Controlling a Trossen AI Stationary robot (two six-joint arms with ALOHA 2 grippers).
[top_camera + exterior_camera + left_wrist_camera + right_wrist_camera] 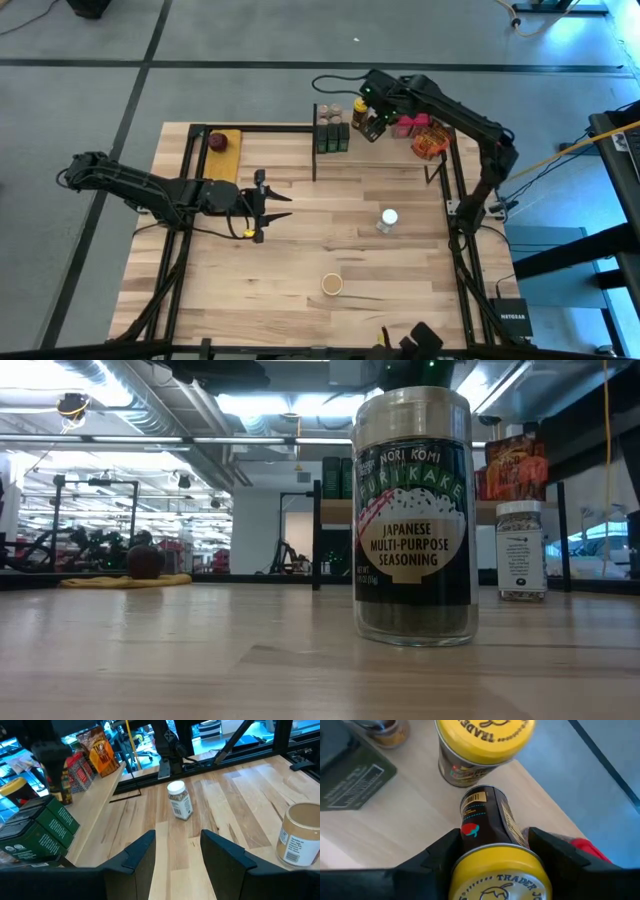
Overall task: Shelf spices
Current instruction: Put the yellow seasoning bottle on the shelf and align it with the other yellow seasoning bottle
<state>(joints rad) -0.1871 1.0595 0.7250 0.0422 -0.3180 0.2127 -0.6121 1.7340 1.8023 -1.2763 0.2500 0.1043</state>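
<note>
Furikake jar (415, 520) stands nearest on the tabletop (300, 270); right gripper (492, 852) pinches a yellow-lidded jar (490, 845) over the shelf (410, 815); left gripper (172, 852) hovers spread, empty.

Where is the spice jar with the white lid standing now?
In the high view the white-lidded jar stands upright on the tabletop, right of centre, apart from the tan-lidded jar nearer the front edge.

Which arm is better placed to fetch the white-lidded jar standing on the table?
Left. Its end effector is open, empty and faces the white-lidded jar. The right end effector is at the shelf, closed on a yellow-lidded jar.
</note>
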